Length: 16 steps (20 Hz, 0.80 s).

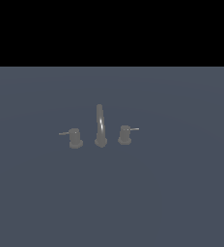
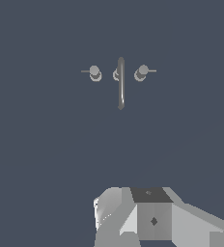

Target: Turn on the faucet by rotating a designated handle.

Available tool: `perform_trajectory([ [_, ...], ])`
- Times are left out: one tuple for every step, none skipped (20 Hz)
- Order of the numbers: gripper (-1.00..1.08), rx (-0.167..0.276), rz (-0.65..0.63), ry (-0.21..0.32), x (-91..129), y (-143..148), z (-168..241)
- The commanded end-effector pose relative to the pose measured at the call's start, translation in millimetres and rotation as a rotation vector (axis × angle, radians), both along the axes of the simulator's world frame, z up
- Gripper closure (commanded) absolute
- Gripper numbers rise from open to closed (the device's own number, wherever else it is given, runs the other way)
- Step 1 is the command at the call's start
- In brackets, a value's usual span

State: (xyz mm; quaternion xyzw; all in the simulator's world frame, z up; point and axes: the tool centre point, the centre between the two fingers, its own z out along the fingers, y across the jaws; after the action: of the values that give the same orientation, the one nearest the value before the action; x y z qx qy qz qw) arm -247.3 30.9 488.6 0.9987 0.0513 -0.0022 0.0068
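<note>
dull-grey faucet (image 1: 101,126) — one tall arched spout, two knobs; the handle (image 1: 125,134) has its lever pointing to the exterior view's right. gripper (image 2: 152,217) — fingers hidden, can't tell.

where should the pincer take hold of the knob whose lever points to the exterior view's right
Probably best the thin lever rod of the handle, near its free end and from above: it juts sideways off the short knob, clear of the spout, giving most leverage.
</note>
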Motion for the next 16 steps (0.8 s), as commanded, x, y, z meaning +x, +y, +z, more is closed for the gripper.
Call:
perform_trajectory([
  [1.08, 0.000, 0.002, 0.000, 0.1, 0.2, 0.2],
  [1.08, 0.001, -0.001, 0.000, 0.7, 0.0, -0.1],
  [1.08, 0.002, -0.005, 0.000, 1.7, -0.1, -0.5],
  [1.08, 0.004, -0.009, 0.000, 3.1, 0.0, -1.0],
  [1.08, 0.006, -0.014, 0.000, 5.0, 0.1, -1.7],
  [1.08, 0.008, -0.019, 0.001, 7.3, 0.3, -2.4],
  [1.08, 0.011, -0.026, 0.001, 10.0, 0.4, -3.4],
  [1.08, 0.014, -0.035, 0.001, 13.1, 0.6, -4.5],
  [1.08, 0.018, -0.045, 0.002, 16.7, 0.6, -5.8],
  [1.08, 0.022, -0.057, 0.003, 20.7, 0.7, -7.4],
  [1.08, 0.027, -0.069, 0.003, 25.1, 0.8, -9.2],
  [1.08, 0.032, -0.083, 0.004, 29.9, 0.9, -11.2],
  [1.08, 0.037, -0.098, 0.005, 35.1, 1.0, -13.4],
  [1.08, 0.043, -0.115, 0.006, 40.8, 1.0, -15.9],
  [1.08, 0.048, -0.133, 0.008, 46.8, 1.0, -18.7],
  [1.08, 0.055, -0.152, 0.009, 53.3, 1.0, -21.8],
])
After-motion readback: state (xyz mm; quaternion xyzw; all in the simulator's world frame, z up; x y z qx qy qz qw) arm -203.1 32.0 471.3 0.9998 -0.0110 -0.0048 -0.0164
